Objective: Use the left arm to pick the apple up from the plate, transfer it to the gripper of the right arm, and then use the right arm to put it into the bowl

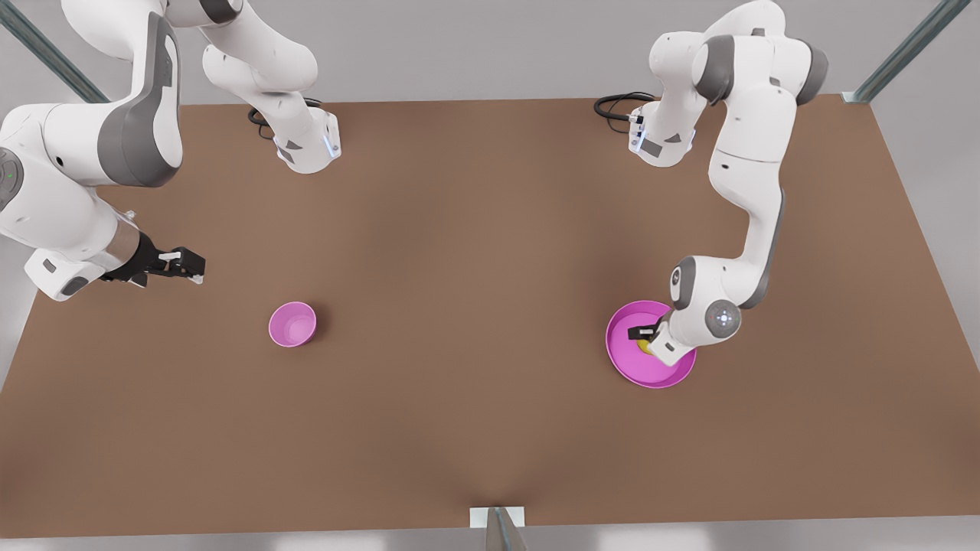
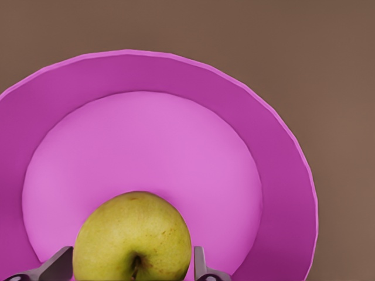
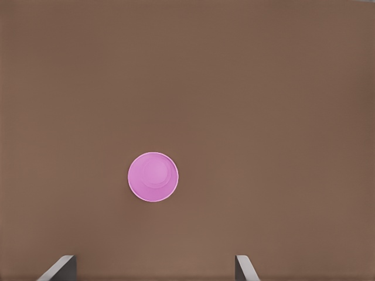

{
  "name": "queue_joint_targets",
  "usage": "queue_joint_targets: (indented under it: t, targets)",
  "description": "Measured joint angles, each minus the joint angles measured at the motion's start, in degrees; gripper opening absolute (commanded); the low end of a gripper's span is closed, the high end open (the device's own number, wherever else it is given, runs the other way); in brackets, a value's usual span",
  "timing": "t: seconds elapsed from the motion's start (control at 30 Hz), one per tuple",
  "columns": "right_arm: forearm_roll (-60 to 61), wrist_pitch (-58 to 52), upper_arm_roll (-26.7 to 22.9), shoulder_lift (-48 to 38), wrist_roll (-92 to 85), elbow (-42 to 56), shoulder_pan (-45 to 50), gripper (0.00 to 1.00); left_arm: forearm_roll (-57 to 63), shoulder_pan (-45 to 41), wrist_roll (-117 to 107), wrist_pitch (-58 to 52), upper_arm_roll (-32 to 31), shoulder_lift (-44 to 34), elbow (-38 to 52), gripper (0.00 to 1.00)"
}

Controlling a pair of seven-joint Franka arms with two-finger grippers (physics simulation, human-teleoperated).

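A yellow-green apple (image 2: 133, 237) rests on the pink plate (image 2: 176, 76), which lies at the front view's right (image 1: 635, 371). My left gripper (image 2: 133, 270) reaches down onto the plate (image 1: 647, 340). Its fingers (image 2: 58, 266) press against both sides of the apple, so it is shut on it. In the front view the wrist covers most of the apple (image 1: 644, 347). The small pink bowl (image 1: 292, 324) stands at the front view's left, also visible below the right wrist camera (image 3: 153, 177). My right gripper (image 1: 195, 265) hovers open above the table, up and to the left of the bowl.
The brown table (image 1: 475, 268) stretches bare between bowl and plate. Both arm bases (image 1: 310, 149) stand at the far edge with black cables beside them. A small metal bracket (image 1: 498, 520) sits at the near edge.
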Motion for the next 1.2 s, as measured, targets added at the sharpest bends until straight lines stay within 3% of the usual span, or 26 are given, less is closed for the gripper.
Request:
queue_joint_targets:
  t: [0.03,0.63,0.9,1.03,1.2]
  targets:
    - [0.01,0.0,0.01,0.0,-0.01,0.0,0.0,1.0,0.01,-0.01,-0.15,0.17,0.0,0.13,0.01,0.89]
    - [0.04,0.01,0.0,0.01,-0.11,0.0,-0.28,1.0,0.23,-0.06,-1.98,2.42,-0.06,0.41,1.67,0.74]
    - [0.04,-0.04,0.02,0.31,-0.14,-0.2,-0.58,1.0,-3.8,0.15,1.2,-5.98,-5.87,-4.75,16.24,0.7]
    - [-0.01,-0.07,0.54,0.9,-0.15,-0.27,0.06,1.0,-13.85,0.69,6.43,-8.95,-11.55,-4.69,18.67,0.73]
    - [4.66,0.02,1.52,1.81,0.02,-0.1,-0.01,1.0,-40.16,-0.77,21.21,-8.58,-15.72,0.24,20.97,0.74]
